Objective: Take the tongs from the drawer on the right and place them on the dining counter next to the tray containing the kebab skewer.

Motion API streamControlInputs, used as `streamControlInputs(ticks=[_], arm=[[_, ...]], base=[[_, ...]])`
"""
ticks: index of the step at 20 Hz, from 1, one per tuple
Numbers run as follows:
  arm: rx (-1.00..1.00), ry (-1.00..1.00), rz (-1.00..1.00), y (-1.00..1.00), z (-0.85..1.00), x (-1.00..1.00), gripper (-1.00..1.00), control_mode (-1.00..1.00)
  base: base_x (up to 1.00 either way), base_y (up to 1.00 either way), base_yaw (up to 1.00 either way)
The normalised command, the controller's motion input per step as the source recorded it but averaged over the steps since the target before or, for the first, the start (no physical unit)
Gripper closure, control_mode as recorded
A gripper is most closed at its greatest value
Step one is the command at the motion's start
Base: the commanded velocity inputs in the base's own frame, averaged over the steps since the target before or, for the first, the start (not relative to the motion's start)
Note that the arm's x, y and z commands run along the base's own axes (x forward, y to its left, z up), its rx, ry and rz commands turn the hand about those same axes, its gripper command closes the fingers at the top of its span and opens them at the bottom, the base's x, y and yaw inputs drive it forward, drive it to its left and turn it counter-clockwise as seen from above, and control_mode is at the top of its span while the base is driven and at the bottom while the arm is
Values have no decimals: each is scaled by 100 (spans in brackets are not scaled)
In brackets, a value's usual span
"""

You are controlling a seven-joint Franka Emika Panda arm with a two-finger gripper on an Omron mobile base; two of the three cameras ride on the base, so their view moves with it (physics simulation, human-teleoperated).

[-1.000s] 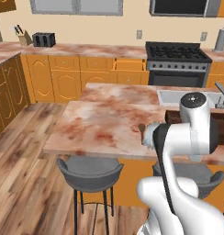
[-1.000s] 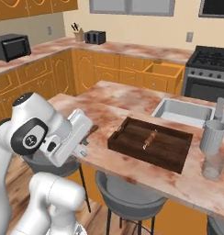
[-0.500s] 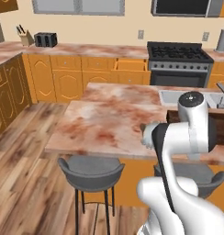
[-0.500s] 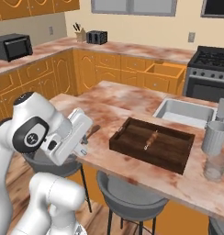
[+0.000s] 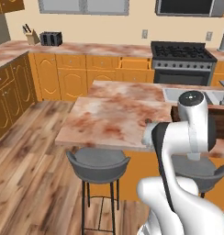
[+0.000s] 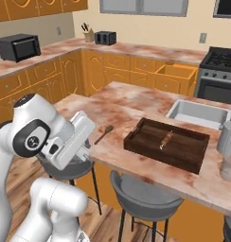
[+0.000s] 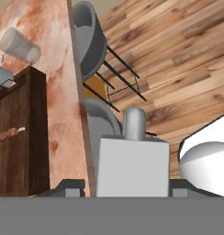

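You are carrying the tongs (image 6: 104,133) in the gripper (image 7: 124,186), whose fingers look part-closed on the handle end, though the contact itself is hidden, so treat the hold as a judgement; the rounded tip pokes out past the near left edge of the dining counter (image 6: 131,106), just left of the tray (image 6: 150,151). The main risk is that edge: from the hand view the tongs (image 7: 133,124) appear to sit off the slab, above the stool (image 7: 88,36) and the plank floor, so letting go now would likely drop them to the ground; come in too low and the slim metal could knock the counter's side and twist in the grip; reach too far right and you could nudge the tray or bump the tall glass (image 6: 228,163) at its right end. As for surfaces, the counter top is smooth reddish-brown and white marble with a sharp straight rim; the tray is dark wood, rectangular, with low walls, and the kebab skewer (image 6: 165,138) lies thin and stick-like inside it; the tongs are light-grey metal, narrow, round-ended, probably slippery; the drawer (image 6: 176,72) stands open in the far orange cabinets, well apart.
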Motion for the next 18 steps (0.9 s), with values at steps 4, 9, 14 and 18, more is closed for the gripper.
streamControlInputs(ticks=[4,9,14,18], arm=[[0,0,0,0,0,0,100,100],[0,0,0,0,0,0,100,100],[0,0,0,0,0,0,100,100],[0,0,0,0,0,0,100,100]], base=[[13,10,0],[50,65,1],[85,30,0],[100,-27,1]])
